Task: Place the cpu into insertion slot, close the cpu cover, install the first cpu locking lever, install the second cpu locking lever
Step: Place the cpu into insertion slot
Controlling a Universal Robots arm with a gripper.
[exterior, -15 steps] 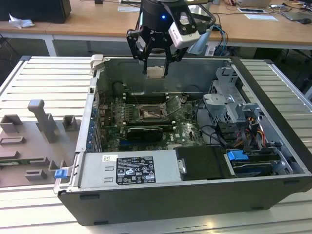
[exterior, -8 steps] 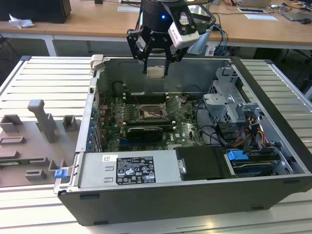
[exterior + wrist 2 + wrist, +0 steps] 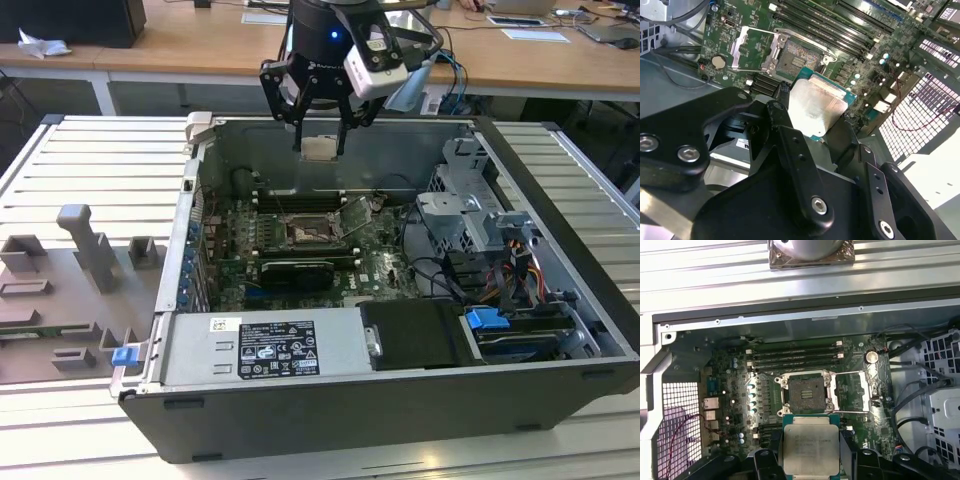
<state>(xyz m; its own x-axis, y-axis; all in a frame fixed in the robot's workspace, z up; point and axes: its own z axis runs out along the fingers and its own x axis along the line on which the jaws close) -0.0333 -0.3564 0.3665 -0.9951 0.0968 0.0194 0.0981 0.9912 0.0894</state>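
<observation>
My gripper [image 3: 320, 147] hangs above the rear of the open computer case, shut on the cpu [image 3: 318, 149], a small square chip with a pale metal face. In both wrist views the cpu [image 3: 811, 449] [image 3: 817, 107] sits flat between the black fingers [image 3: 774, 452]. It is well above the green board and a little off from the insertion slot [image 3: 805, 392] [image 3: 304, 233] [image 3: 796, 58], whose dark centre lies bare. The cpu cover [image 3: 853, 392] [image 3: 747, 47] is flipped open beside the slot; a tilted metal frame [image 3: 355, 215] at the slot's edge toward the exterior view's right looks like the same cover.
Long black memory slots [image 3: 795, 359] run behind the socket and a black card [image 3: 297, 272] lies in front. The case wall [image 3: 290, 345] with its label, a drive cage with cables [image 3: 480, 235] and grey fixtures [image 3: 85, 250] on the table surround the board.
</observation>
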